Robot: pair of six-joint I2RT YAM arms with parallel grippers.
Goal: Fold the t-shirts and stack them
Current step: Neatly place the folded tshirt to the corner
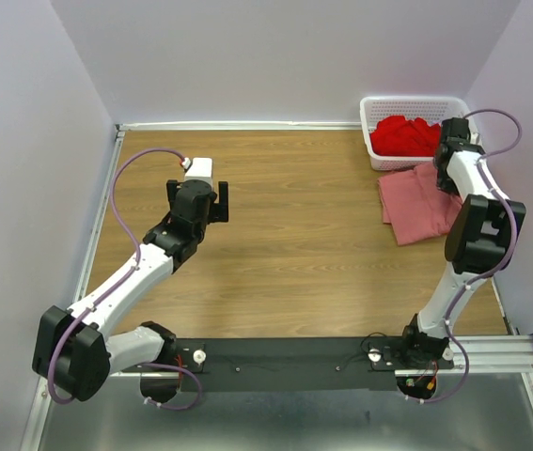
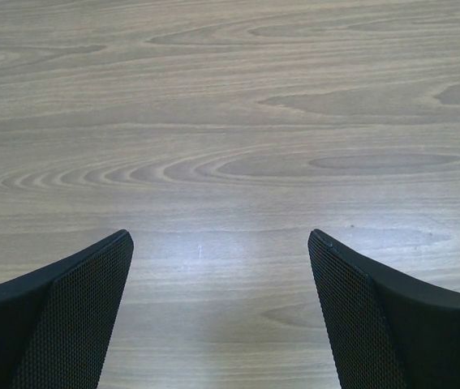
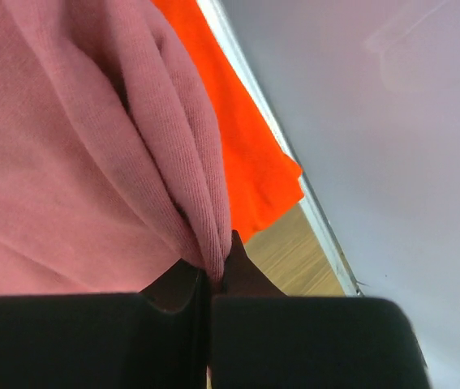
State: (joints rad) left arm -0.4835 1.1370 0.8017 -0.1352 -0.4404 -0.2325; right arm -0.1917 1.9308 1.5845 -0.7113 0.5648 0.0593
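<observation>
A salmon-pink t-shirt [image 1: 416,205] lies mostly flat on the table at the right, just in front of the basket. My right gripper [image 1: 447,162] is shut on a fold of this pink shirt [image 3: 92,162] at its far edge. A bright orange t-shirt [image 3: 246,138] lies under or behind the pink one near the wall. Deep red t-shirts [image 1: 404,136] are heaped in the basket. My left gripper [image 1: 208,203] is open and empty over bare wood [image 2: 221,243] at the table's left centre.
A white lattice basket [image 1: 371,117] stands in the far right corner against the back wall. The right wall and its white edge strip [image 3: 294,170] run close beside the right gripper. A black rail [image 1: 285,362] crosses the near edge.
</observation>
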